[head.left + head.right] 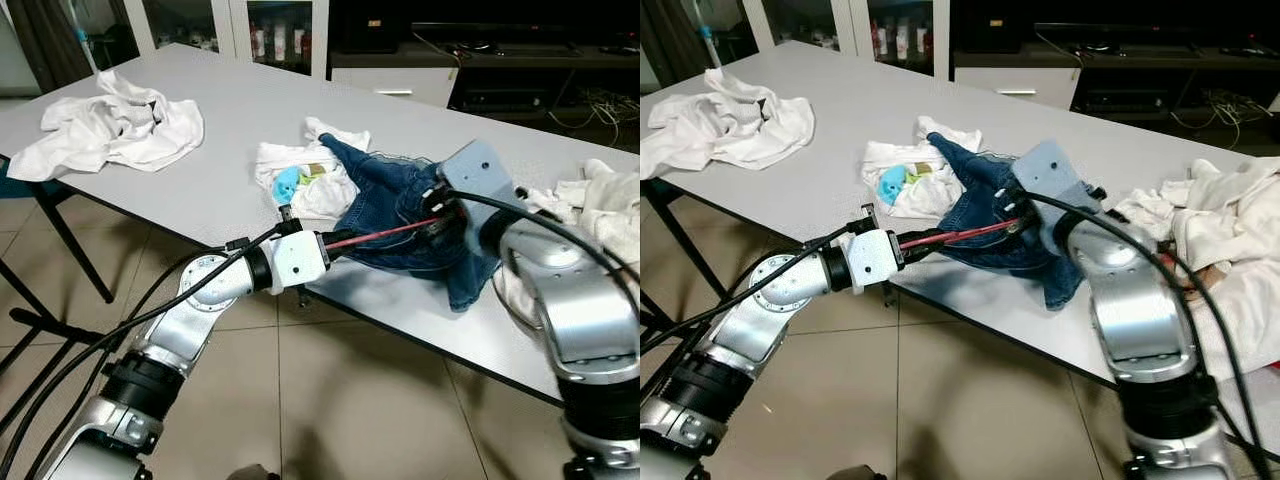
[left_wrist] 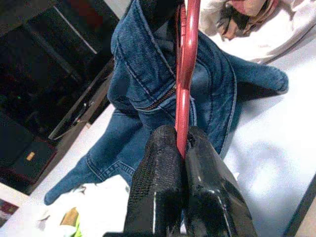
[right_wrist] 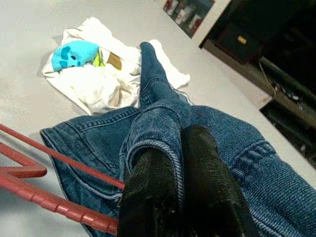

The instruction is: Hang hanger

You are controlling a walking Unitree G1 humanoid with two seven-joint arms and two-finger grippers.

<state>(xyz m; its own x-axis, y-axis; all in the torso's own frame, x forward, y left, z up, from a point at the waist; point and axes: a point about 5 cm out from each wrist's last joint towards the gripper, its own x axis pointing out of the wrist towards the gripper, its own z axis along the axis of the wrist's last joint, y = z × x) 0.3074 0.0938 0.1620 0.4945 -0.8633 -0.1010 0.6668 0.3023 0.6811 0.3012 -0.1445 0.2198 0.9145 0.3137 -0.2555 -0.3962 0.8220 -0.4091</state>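
Right now we pinch the red hanger (image 2: 183, 98) in our left gripper (image 2: 181, 148) at eight o'clock of the jeans (image 1: 400, 215), while our right gripper (image 3: 180, 163) clamps the denim; a thin grip could let the hanger twist loose as we thread it

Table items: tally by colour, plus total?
White garments/heaps: 3 (far-left heap, printed shirt, right-side pile)
Blue jeans: 1
Red hanger: 1
Total: 5
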